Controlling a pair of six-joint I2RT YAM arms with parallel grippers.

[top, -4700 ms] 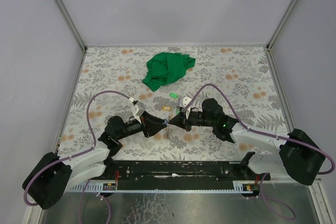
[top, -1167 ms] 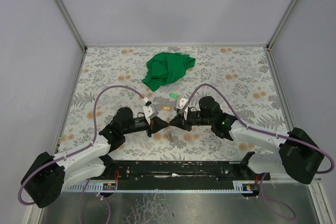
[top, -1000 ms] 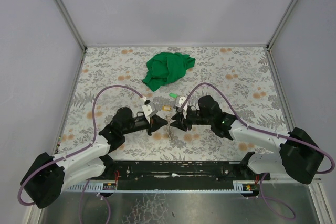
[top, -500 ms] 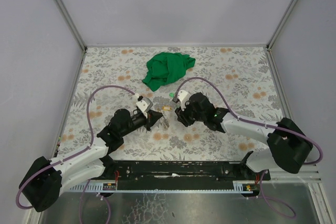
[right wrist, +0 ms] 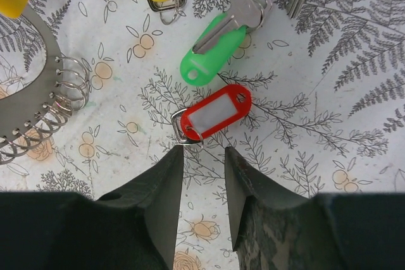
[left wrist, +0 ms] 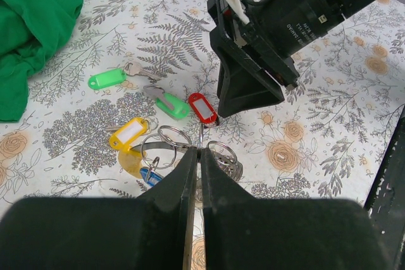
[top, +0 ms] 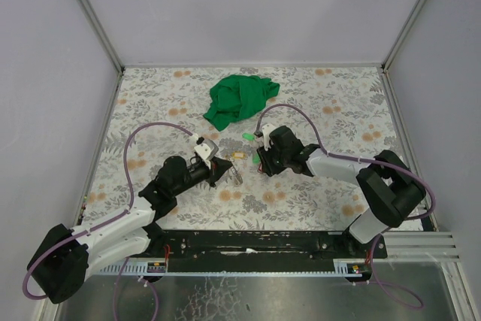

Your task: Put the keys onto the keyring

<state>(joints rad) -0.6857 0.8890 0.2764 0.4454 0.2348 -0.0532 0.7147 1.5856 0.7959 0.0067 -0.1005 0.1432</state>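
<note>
My left gripper (left wrist: 199,151) is shut on the thin wire of the keyring (left wrist: 202,132), a silvery loop carrying several small split rings (left wrist: 223,156). Around it on the table lie the keys: a red tag (left wrist: 202,109), two green tags (left wrist: 106,79) (left wrist: 172,105), a yellow tag (left wrist: 128,133) and a blue tag (left wrist: 150,174). My right gripper (right wrist: 202,153) is open, low over the table, its tips just short of the red tag (right wrist: 215,112) and its little ring. A green-tagged key (right wrist: 212,52) lies beyond it. In the top view the two grippers (top: 225,174) (top: 259,163) face each other.
A crumpled green cloth (top: 240,99) lies farther back on the floral table (top: 338,110). One green tag (top: 247,137) sits between it and the right gripper. Grey walls enclose the table on three sides.
My right arm has moved slightly to the right, lowering its gripper onto the keys by the red tag. My left gripper has shifted slightly farther out, now shut on the keyring.
</note>
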